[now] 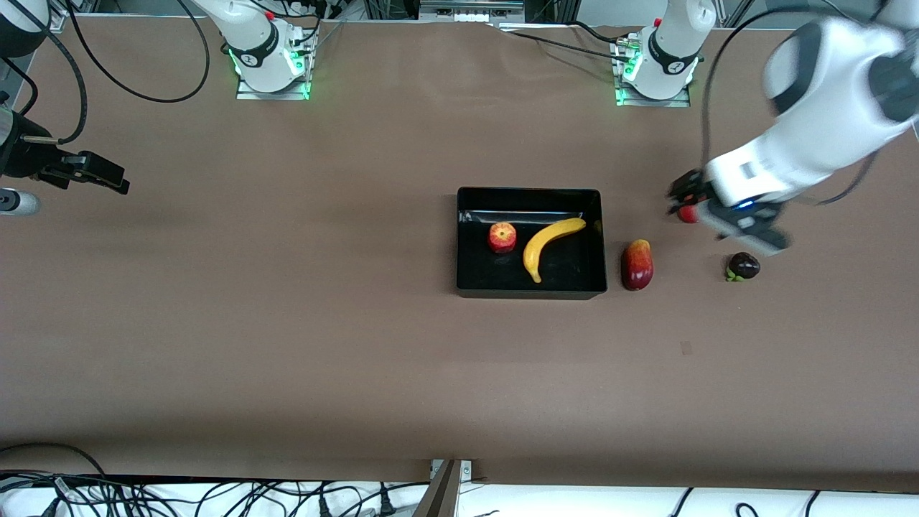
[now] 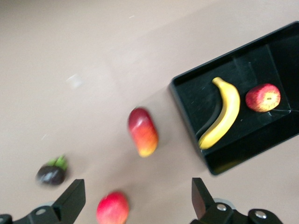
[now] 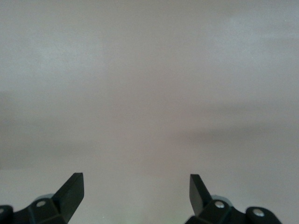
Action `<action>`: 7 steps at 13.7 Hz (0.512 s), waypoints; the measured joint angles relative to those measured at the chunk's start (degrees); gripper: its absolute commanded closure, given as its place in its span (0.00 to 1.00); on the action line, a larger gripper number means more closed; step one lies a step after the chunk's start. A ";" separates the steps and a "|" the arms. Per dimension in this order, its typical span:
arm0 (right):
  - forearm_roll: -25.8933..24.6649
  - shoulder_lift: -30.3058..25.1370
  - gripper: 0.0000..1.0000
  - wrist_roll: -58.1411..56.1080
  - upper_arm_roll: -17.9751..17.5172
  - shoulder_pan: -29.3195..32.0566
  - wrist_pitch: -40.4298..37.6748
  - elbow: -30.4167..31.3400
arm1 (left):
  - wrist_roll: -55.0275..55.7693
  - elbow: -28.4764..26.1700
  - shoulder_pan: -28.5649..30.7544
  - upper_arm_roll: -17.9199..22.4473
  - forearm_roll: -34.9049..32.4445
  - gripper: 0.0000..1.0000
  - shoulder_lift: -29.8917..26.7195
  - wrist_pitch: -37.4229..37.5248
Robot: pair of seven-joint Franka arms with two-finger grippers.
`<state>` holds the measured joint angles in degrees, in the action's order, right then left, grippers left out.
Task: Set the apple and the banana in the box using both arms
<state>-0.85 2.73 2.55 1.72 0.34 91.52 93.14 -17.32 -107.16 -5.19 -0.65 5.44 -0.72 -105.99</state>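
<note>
Robot lab, bolted arm bases (image 1: 271,64), cables (image 1: 215,495)

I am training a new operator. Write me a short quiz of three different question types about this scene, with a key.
1. True or false: the banana lies in the box.
2. The apple is: A) beside the box, B) in the box, C) held by a gripper.
3. Fill in: the left gripper and the right gripper both have ____ jaws.

Key: 1 true; 2 B; 3 open.
</note>
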 measured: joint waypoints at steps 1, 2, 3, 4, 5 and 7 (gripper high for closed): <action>0.00 0.00 0.00 0.00 0.00 0.00 0.00 0.00 | 1.65 1.02 0.85 0.75 -0.67 0.00 -1.30 3.06; 0.00 0.00 0.00 0.00 0.00 0.01 0.00 0.00 | 3.20 2.29 1.40 1.52 -1.03 0.00 -2.16 5.68; 0.00 0.00 0.00 0.00 0.00 0.00 0.00 0.00 | 4.21 3.58 2.16 1.81 -1.29 0.00 -2.72 7.75; 0.00 0.00 0.00 0.00 0.00 0.01 0.00 0.00 | 4.94 4.50 2.79 1.99 -1.59 0.00 -3.01 9.11; 0.00 0.00 0.00 0.00 0.00 0.01 0.00 0.00 | 5.62 5.05 3.36 2.01 -1.80 0.00 -3.20 9.70; 0.00 0.00 0.00 0.00 0.00 0.01 0.00 0.00 | 6.53 5.34 4.42 2.03 -1.95 0.00 -3.38 10.01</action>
